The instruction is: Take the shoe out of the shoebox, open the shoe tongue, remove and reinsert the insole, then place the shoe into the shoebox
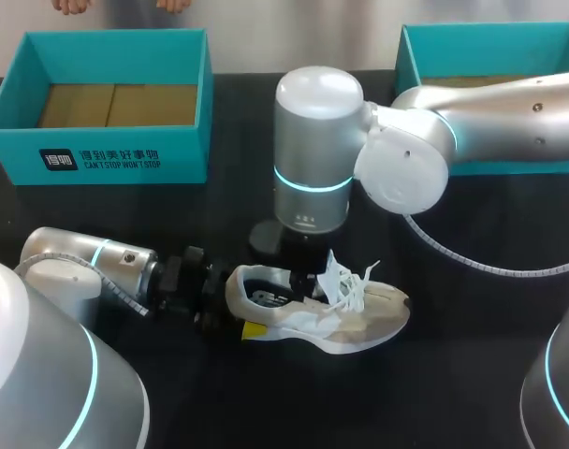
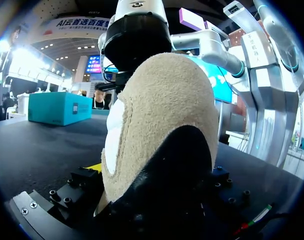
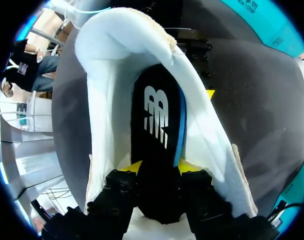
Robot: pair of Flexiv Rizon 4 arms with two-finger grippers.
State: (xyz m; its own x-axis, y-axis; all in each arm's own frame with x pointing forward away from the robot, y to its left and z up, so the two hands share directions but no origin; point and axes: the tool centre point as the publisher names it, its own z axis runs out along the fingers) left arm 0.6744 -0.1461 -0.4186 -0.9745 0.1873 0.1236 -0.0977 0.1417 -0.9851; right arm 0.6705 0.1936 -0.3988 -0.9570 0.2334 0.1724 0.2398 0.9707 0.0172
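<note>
The beige and white shoe stands on the black table, toe to the right, with its white laces pulled loose. My left gripper comes in low from the left and is shut on the heel, one finger on each side. From above, my right gripper dips into the shoe's opening. Its yellow tips flank the near end of the black insole, which has a white logo and a blue edge; the right gripper is part open around it inside the white lining.
A teal shoebox stands open at the back left, and a second teal box sits at the back right behind my right arm. A grey cable loops across the table to the right of the shoe.
</note>
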